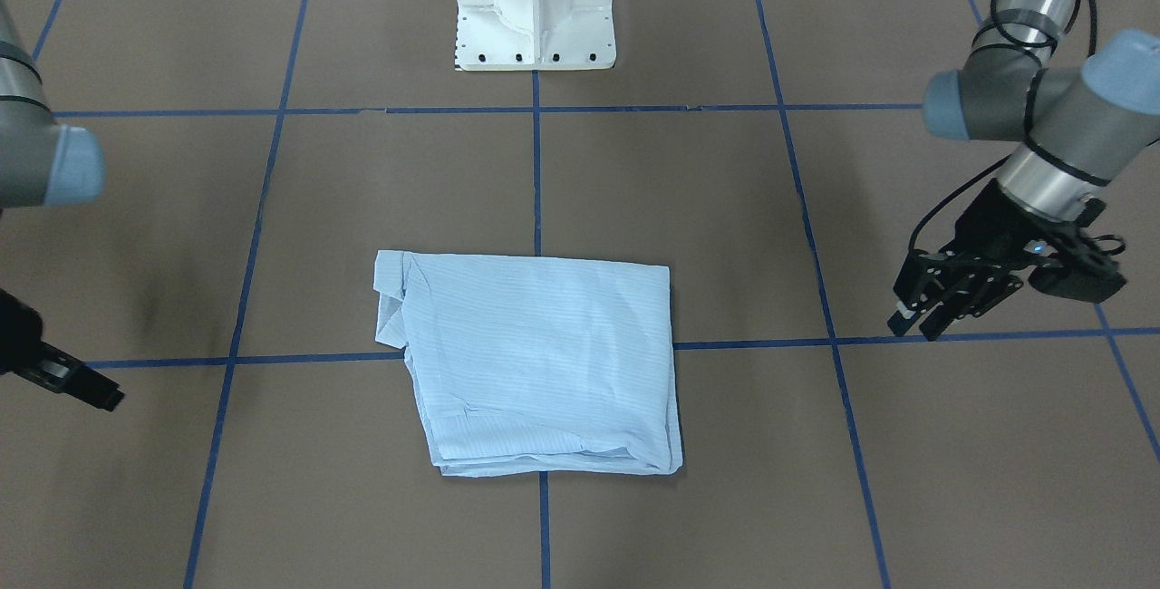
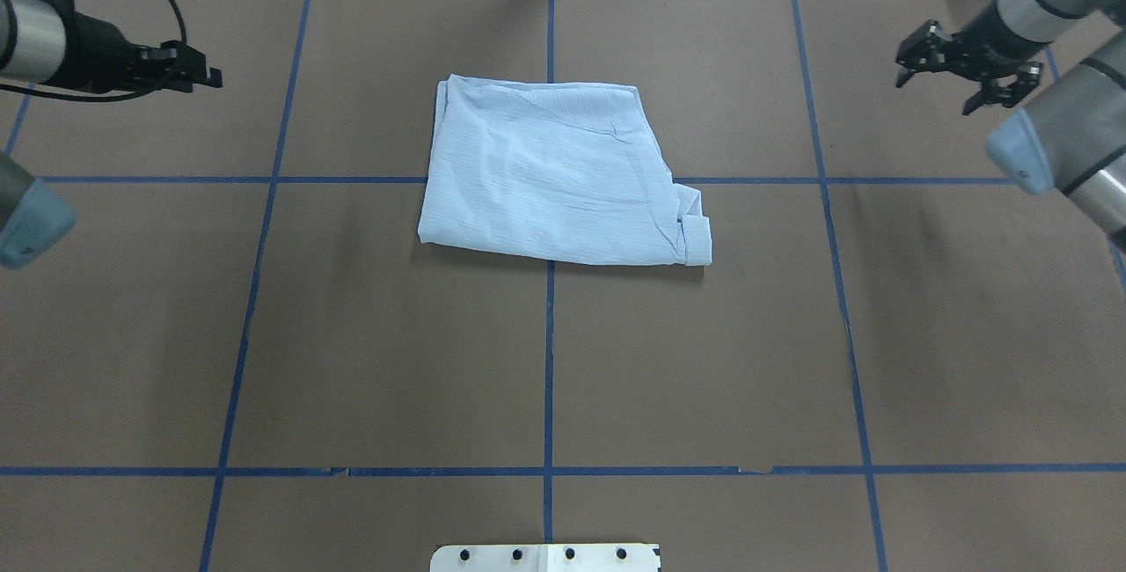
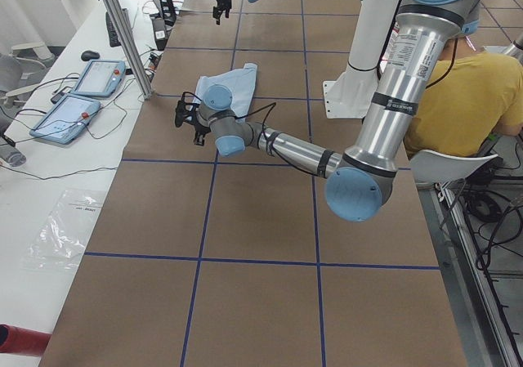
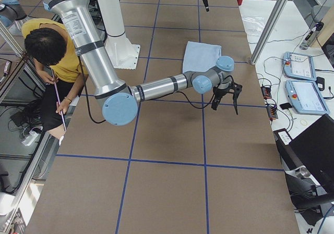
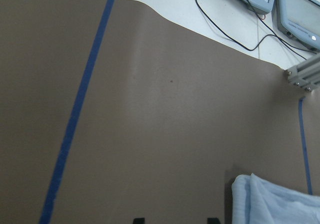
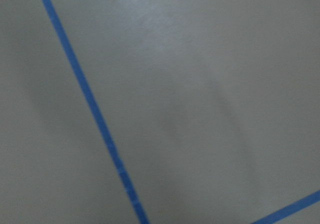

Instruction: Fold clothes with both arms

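Brown paper marked off with blue tape lines (image 2: 549,361) covers the table (image 2: 369,352). From overhead, the shirt (image 2: 554,176) lies across the tape crossing in the far half, well apart from both arms. It is gathered into a compact, slightly skewed rectangle of several layers. The right gripper (image 2: 939,88) hangs off to its side with fingers spread and nothing between them. The left gripper (image 2: 208,72) is seen edge-on there, so its gap is hard to read.

The front-facing camera shows the stacked edges fairly even along the side away from the white pedestal (image 1: 535,18). At one corner a cuff or collar piece sticks out rumpled. The left claw looks parted and empty, above bare paper.

Both side views show each claw clear of the cloth, and a person in yellow (image 3: 474,97) sitting behind the robot.

In the left wrist view, two dark fingertips stand apart at the bottom edge, so that claw is released. A corner of blue cloth shows beside them, not between them. The right wrist picture is blurred and shows only paper and tape.

I judge the folding essentially finished. What may be left is tucking that loose corner, or perhaps one more fold.
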